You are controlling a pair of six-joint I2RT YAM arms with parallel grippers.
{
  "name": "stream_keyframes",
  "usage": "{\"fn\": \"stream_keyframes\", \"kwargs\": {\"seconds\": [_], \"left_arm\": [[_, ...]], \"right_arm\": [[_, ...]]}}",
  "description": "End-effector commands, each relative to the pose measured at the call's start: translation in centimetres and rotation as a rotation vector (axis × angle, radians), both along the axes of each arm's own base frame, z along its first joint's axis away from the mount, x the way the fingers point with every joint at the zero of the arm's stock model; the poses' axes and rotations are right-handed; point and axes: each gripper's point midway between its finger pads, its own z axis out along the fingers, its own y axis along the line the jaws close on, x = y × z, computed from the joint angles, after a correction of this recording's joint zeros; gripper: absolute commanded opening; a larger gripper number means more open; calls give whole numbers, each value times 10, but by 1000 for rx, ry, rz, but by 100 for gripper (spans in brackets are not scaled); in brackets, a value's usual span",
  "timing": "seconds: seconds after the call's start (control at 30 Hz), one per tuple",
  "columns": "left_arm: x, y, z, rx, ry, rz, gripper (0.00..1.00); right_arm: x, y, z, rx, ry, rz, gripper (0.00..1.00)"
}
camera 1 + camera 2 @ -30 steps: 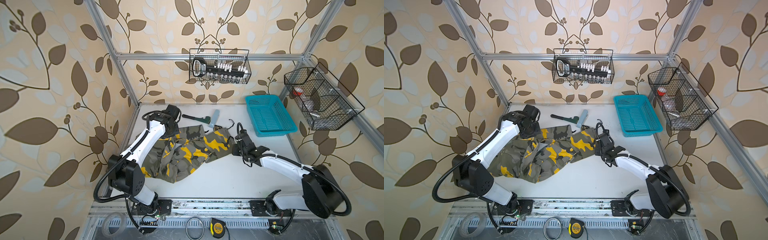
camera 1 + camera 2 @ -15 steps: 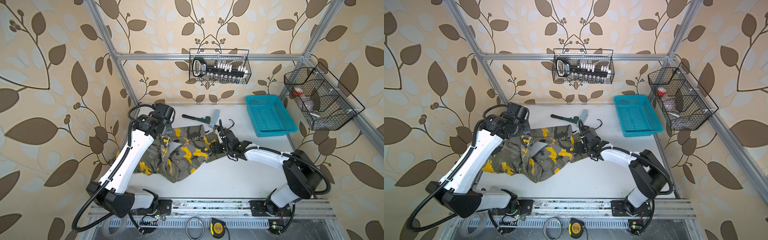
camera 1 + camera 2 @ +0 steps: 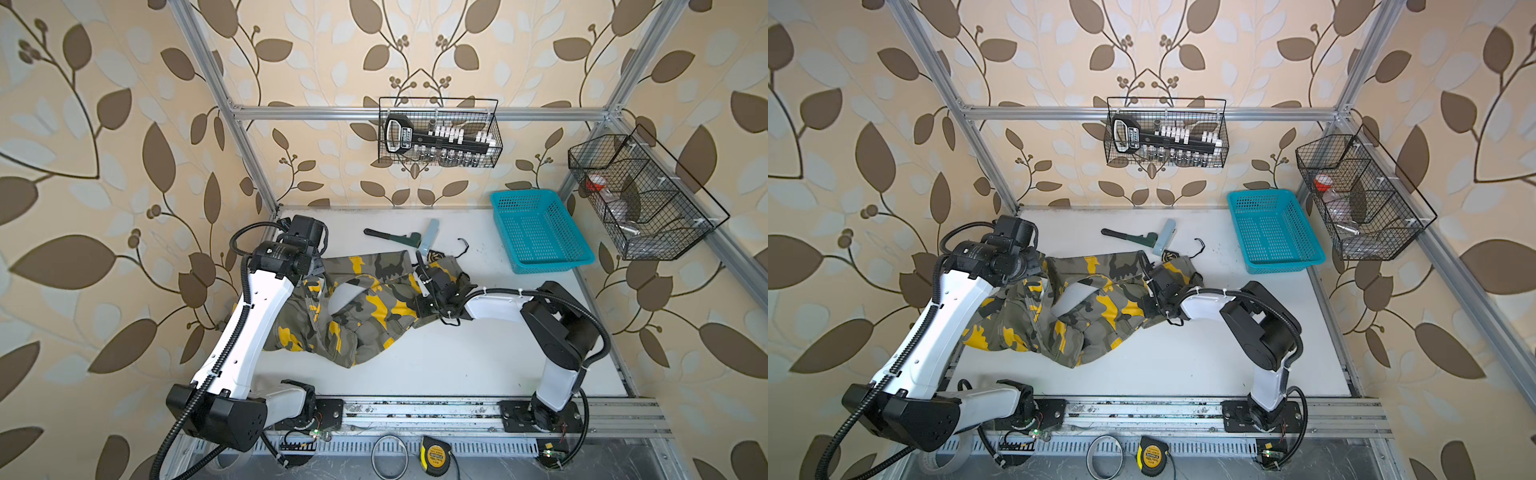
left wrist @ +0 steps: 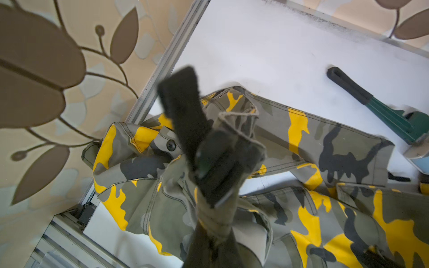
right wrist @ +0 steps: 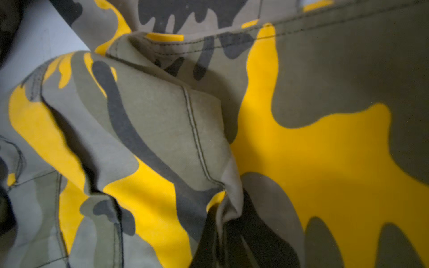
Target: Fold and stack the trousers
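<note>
Handling soft cloth here: the trousers (image 3: 365,307) lie crumpled left of centre on the table (image 3: 457,361) in both top views, with a bare white wedge showing between the legs.

- Feel: expect mid-weight cotton that sags and drags. It is not fragile and not slippery.
- Where to grip: take the stitched seams, hems and pocket flaps, which are the firm bits (a thin single layer may just slide out).
- Left gripper (image 4: 210,148): clamped on a bunched edge with a frayed hem, centre of the left wrist view. That bunch stands up above the flat cloth.
- Right gripper (image 3: 424,296): closed, at the right end of the garment. In the right wrist view a fold runs into the dark at bottom centre, so you can take it as pinched, though the tips are hidden.

Edges:
- In the left wrist view, cloth laps onto the aluminium rail (image 4: 160,69) at centre left.
- A wrench (image 3: 390,237) and a pale blue block (image 3: 429,237) sit just above the trousers in the frame. Whether the block touches the cloth, I cannot tell.
- The turquoise basket (image 3: 540,232) is upper right, well apart.

Open room is the lower centre and lower right of the table. Judged best: you draw the cloth that way, clear of the rail and the tools, before you fold.
</note>
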Motion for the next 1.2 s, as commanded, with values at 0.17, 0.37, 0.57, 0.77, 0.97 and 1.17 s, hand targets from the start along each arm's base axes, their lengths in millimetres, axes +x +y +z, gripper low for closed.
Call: {"fn": "stream_keyframes", "kwargs": {"seconds": [0.17, 0.37, 0.57, 0.77, 0.97, 1.17], "left_arm": [[25, -35, -9, -154, -7, -89, 0], [34, -101, 9, -244, -24, -254, 0], [32, -138, 34, -270, -77, -342, 0], [18, -100, 38, -122, -101, -245, 0], [-15, -42, 33, 64, -116, -93, 0], [-37, -2, 10, 104, -95, 64, 0]], "right_arm": [[-40, -167, 47, -126, -64, -491, 0], [-65, -244, 122, -115, -258, -771, 0], [-97, -281, 171, -158, -371, -912, 0], [-106, -247, 132, -139, -268, -769, 11], [-102, -194, 104, -140, -155, -539, 47], [-58, -113, 151, 1, -254, -223, 74]]}}
